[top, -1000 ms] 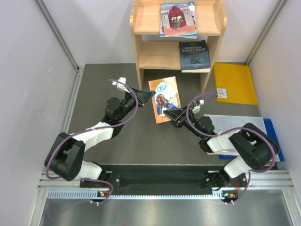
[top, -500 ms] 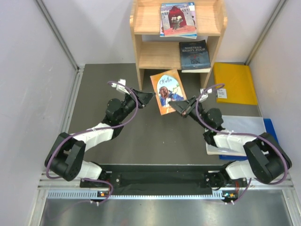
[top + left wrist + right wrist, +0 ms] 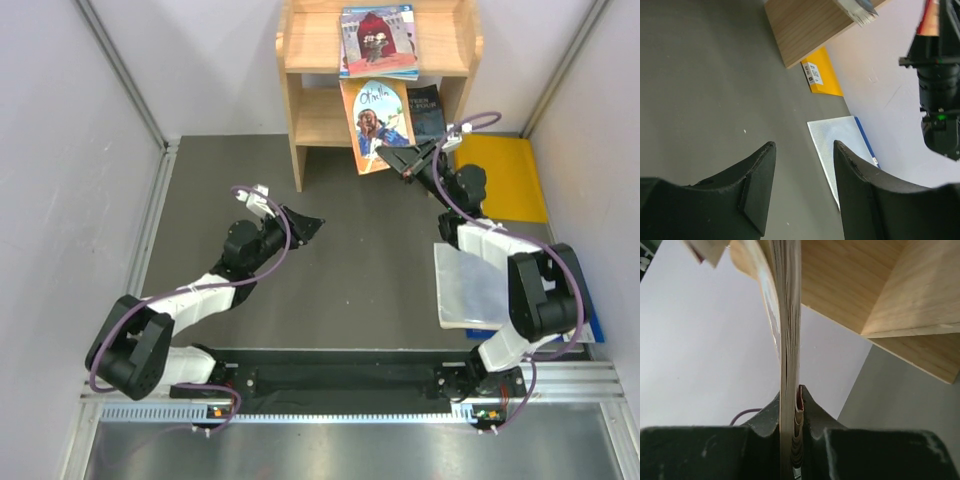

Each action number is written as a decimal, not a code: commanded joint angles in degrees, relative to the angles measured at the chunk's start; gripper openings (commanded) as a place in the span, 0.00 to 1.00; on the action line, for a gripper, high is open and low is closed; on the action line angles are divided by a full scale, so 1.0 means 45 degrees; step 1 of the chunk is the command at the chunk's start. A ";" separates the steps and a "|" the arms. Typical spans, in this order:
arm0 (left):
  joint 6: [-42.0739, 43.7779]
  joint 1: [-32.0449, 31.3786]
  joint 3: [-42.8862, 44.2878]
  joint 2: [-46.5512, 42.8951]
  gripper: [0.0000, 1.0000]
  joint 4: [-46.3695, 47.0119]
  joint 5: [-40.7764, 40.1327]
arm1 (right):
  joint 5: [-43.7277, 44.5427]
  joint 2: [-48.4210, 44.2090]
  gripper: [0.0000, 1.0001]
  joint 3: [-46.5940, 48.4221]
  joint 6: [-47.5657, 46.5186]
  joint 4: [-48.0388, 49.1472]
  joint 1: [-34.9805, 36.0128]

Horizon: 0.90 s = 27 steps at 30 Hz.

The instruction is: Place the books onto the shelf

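Overhead: orange Othello (image 3: 378, 120) before the shelf (image 3: 293, 100); wrist view alone shows the right hand (image 3: 791, 407) clamping its page edges; left hand (image 3: 804, 175) parted, empty.

Lighting bright, even and diffuse from above; shadows faint. Top view sharp. Wrist views: left tool (image 3: 804, 150) and book (image 3: 790, 315) close-up, slightly soft.

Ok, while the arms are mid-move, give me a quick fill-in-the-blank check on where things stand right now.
1. The right pincer is shut on the ____ Othello book.
2. The left pincer is ____ and holds nothing.
3. The dark blue book lies on the ____ tier of the shelf.
4. The yellow folder lies flat to the ____ of the shelf.

Missing words: orange; open; lower; right.
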 commanded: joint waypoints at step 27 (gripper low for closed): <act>0.0598 -0.0045 -0.0607 -0.1071 0.55 -0.0567 -0.0251 | -0.0557 -0.0547 0.00 0.0163 0.0256 -0.1923 -0.1278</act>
